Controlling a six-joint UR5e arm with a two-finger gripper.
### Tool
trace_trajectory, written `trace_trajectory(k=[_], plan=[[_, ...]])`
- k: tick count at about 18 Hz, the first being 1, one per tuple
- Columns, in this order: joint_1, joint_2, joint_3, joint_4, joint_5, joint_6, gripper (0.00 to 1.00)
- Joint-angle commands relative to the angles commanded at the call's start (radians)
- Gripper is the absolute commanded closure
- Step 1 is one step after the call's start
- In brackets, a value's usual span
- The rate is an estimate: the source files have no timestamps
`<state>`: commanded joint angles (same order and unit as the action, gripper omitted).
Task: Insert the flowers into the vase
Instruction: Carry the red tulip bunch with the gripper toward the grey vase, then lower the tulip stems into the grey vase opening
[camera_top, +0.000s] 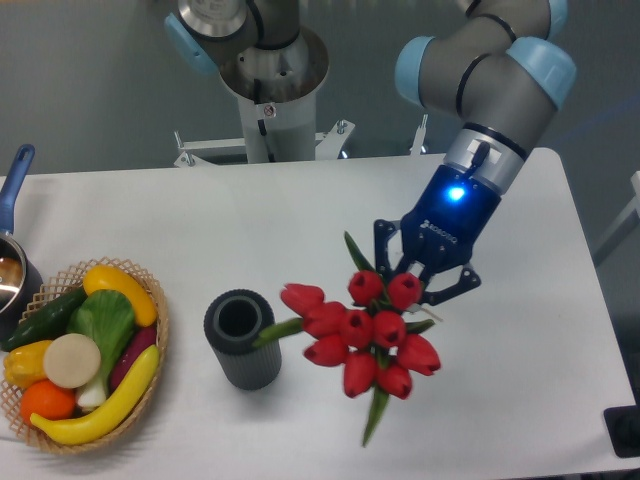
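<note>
White table (300, 215): gripper (420, 277) clenched on the flowers (365, 335), mid-table; vase (242, 338) upright just beside, nearer the front edge.

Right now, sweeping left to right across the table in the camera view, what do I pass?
Blue-handled pot → woven basket of fruit and vegetables → vase, upright → flowers → gripper at the bunch's upper right.
</note>
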<state>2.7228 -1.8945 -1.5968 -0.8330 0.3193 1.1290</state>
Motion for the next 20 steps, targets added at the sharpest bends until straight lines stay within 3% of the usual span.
trace_trajectory(k=[5,12,20], plan=[[-0.008,0.029,-0.066,0.002,-0.187,0.003,0.8],[-0.026,0.061,-0.133,0.002,-0.333,0.028,0.79],[-0.086,0.051,-0.16,0.002,-0.367,0.09,0.79]])
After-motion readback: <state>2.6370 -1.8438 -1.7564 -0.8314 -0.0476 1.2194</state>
